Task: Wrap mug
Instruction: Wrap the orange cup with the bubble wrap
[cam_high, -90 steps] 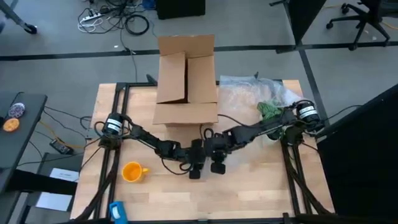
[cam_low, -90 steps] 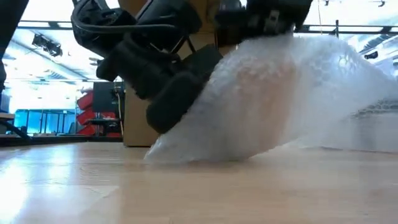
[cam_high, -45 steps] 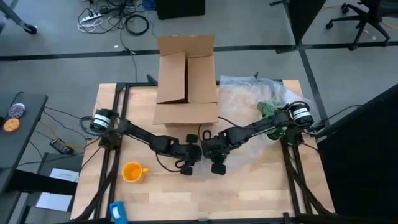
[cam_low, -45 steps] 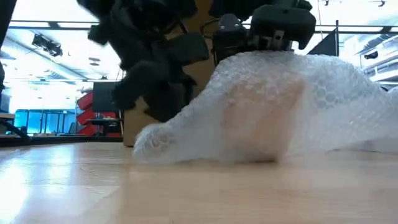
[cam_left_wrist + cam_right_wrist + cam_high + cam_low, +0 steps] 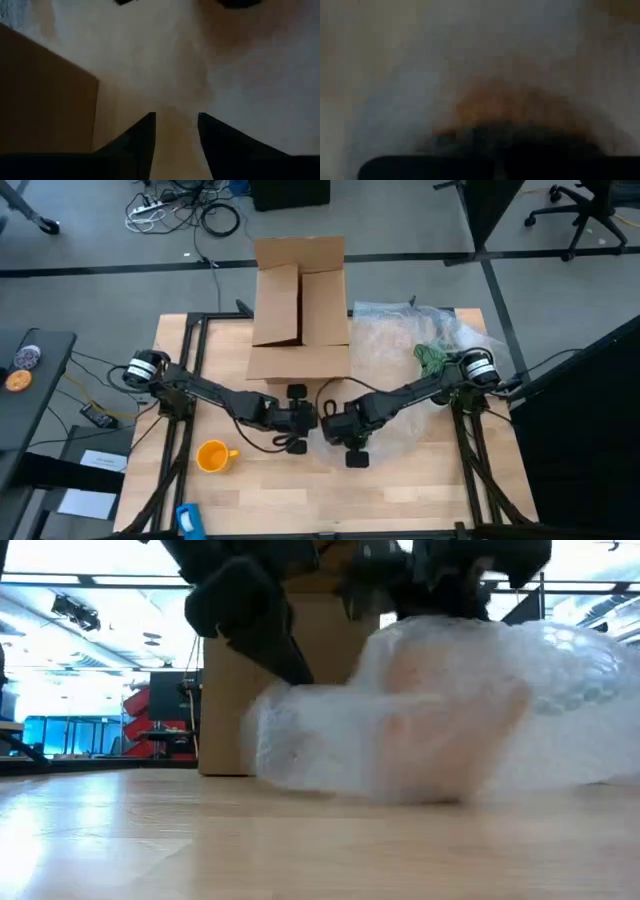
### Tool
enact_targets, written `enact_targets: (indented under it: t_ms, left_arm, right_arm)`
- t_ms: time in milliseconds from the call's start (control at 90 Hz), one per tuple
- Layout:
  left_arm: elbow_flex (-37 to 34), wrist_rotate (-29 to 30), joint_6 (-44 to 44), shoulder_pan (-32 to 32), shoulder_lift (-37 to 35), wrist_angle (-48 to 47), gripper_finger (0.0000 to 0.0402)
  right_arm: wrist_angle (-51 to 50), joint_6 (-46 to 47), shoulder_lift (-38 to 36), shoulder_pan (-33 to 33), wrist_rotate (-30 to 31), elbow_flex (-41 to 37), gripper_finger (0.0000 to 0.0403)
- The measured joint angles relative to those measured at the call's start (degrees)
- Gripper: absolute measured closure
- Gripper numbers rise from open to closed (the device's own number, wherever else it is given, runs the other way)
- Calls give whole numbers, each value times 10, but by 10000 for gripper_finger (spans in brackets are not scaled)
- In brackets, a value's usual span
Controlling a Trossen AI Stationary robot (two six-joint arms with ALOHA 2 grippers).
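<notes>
The cardboard box (image 5: 299,308) stands open at the far middle of the wooden surface (image 5: 420,480), and everything else is placed from it. The mug (image 5: 213,456) sits on the near side of the box and off to the left, upright, with its handle toward the middle of the surface, well apart from both arms. Just in front of the box the left end effector (image 5: 297,418) and the right end effector (image 5: 349,430) meet over the edge of a bubble wrap sheet (image 5: 400,345) that spreads to the right of the box, where a green tangle (image 5: 433,358) lies on it.

The low view shows what the overhead view cannot: the bubble wrap (image 5: 420,720) is lifted into a hump in front of the box (image 5: 300,680), with dark arm parts above it, blocking most of the room behind.

The left wrist view shows the left end effector's fingers (image 5: 140,142) parted, with nothing between them. For the right end effector I cannot tell; its wrist view is filled by wrap.

A blue object (image 5: 188,520) lies at the near left edge of the surface, and cables (image 5: 205,215) lie on the grey floor beyond the box.
</notes>
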State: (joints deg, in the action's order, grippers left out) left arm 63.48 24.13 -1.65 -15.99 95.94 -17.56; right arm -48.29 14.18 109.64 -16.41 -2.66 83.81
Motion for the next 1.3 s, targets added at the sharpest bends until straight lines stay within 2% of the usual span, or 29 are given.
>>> enact_targets:
  t_ms: [178,256,456,556,778,967,1300]
  left_arm:
    - [-44,7,0,-1,31,159,269]
    - [-58,-3,4,-5,38,199,269]
    - [-59,-5,28,-32,0,179,269]
    - [-58,16,29,-44,-23,164,269]
    - [-59,37,22,-60,-28,160,269]
    - [-65,49,-6,-79,-29,164,269]
    - [-65,78,-45,-111,-28,179,269]
  right_arm:
    - [32,-36,26,-27,8,1,403]
    - [45,-41,43,-33,19,6,403]
    - [29,-25,51,-46,39,30,403]
    - [0,-24,46,-48,46,61,403]
    - [-94,-24,37,-53,59,149,403]
    - [-127,-4,37,-64,59,199,403]
    - [-101,14,36,-82,70,189,403]
